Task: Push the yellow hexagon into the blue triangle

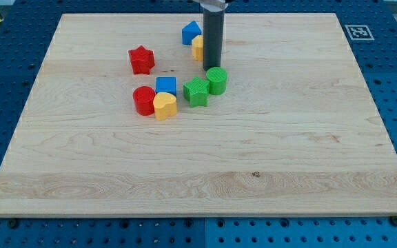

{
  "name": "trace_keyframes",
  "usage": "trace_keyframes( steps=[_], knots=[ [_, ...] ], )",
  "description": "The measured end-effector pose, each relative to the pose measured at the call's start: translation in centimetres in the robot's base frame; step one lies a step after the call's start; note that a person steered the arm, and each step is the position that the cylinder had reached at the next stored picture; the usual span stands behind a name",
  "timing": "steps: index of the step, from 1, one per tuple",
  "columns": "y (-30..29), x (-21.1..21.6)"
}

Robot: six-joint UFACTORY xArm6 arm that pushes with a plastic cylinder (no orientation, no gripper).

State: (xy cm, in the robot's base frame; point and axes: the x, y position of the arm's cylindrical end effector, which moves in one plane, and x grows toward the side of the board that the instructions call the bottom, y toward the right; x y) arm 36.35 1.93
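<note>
- Yellow hexagon (pixel 198 48): far-centre of the counter (pixel 288 138), mostly hidden behind the rod; only its left part shows.
- Touching or nearly touching the blue triangle (pixel 191 32), which sits just far-left of it; can't tell if there's a gap.
- End effector: plain rod, no jaws, holds nothing. My tip (pixel 211 69) is down just right-near of the hexagon, right by the green cylinder (pixel 216 80).
- Handling, my guess: small rigid block, light, slides easily on smooth wood, not fragile. No grasp; push on its near-right face.
- Orientation: lies flat, compact, no clear long axis; facing can't be read, too hidden.
- Off-centre push would prob. spin it past the triangle.
</note>
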Motion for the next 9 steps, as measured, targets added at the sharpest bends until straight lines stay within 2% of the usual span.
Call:
trace_keyframes(
  steps=[4, 7, 9],
  knots=[
    [0.3, 2.0],
    [-2.0, -0.9],
    [-0.9, -3.0]
  ],
)
